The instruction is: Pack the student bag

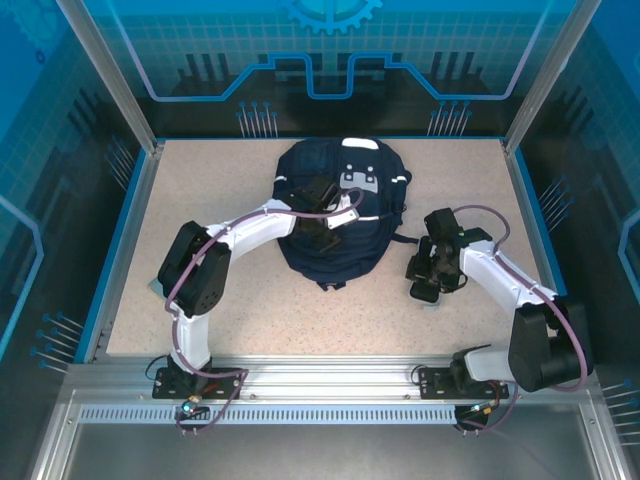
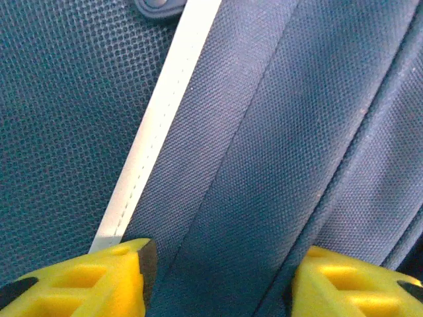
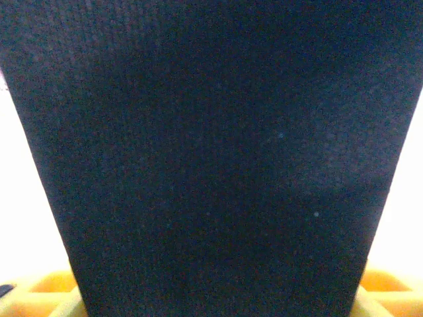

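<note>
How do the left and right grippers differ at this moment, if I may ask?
The left gripper sits over the student bag, the right gripper beside it over the table. The left's fingers straddle bag fabric by the white stripe; the right's hold a dark case-like object. Both have yellow fingers.

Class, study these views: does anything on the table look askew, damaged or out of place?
Nothing looks spilled or damaged. The student bag lies flat mid-table. One oddity: a dark case-like object is gripped in the right pincer, off to the bag's right.
</note>
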`<state>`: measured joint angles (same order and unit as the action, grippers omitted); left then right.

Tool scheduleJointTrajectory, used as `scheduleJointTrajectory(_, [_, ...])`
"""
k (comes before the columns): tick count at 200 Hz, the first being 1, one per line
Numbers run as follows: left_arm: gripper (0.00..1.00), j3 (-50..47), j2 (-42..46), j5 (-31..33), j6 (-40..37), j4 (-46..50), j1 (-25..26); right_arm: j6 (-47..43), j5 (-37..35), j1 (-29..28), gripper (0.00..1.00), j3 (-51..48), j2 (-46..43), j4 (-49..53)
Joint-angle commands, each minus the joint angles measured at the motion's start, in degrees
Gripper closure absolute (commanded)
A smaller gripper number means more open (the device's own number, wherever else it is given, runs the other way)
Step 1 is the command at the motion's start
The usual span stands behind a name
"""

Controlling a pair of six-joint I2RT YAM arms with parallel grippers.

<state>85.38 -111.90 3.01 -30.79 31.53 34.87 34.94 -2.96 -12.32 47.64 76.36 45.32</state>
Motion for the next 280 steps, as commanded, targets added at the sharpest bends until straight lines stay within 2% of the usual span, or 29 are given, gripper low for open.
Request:
scheduleJointTrajectory(1, [0.60,2.87,-1.31,3.04,-3.02,1.35,0.06,0.81,1.12,0.62,0.35,1.50,-1.57,-0.14])
scheduleJointTrajectory(43, [0.84,4.08,2.35,0.97,-2.24,0.69,0.19,0.83,1.12,0.55,0.35,1.99,-2.80,0.60])
scheduleJointTrajectory(84, [1.00,1.45,9.96,0.03,0.33,-4.38,0.11,0.21,2.53,0.55,0.35,2.39,-4.80,1.24])
scheduleJointTrajectory(125, [1.00,-0.30,18.21,0.05,7.75,-12.03,0.49,-2.59,8.10,-1.48,0.35,5.13,-6.92,0.23])
scheduleJointTrajectory(162, [1.00,0.70,21.15,2.33,13.09,-15.83,2.62,-4.73,13.36,-7.46,0.35,9.66,-6.99,-1.81])
scheduleJointTrajectory(206, [1.00,1.80,21.23,4.32,17.01,-16.38,3.77,-4.17,17.81,-12.73,0.34,17.21,0.09,-3.58])
scheduleJointTrajectory(221, [1.00,1.80,21.33,5.03,18.31,-16.42,3.71,-2.43,17.40,-13.51,0.35,19.32,3.40,-4.18])
scheduleJointTrajectory(251, [1.00,1.80,21.04,4.99,20.05,-15.71,3.78,1.03,11.87,-13.06,0.35,22.16,8.77,-4.28])
scheduleJointTrajectory(280, [1.00,1.80,19.67,4.77,21.44,-15.01,3.79,-0.21,9.30,-11.92,0.35,27.01,15.09,-4.36])
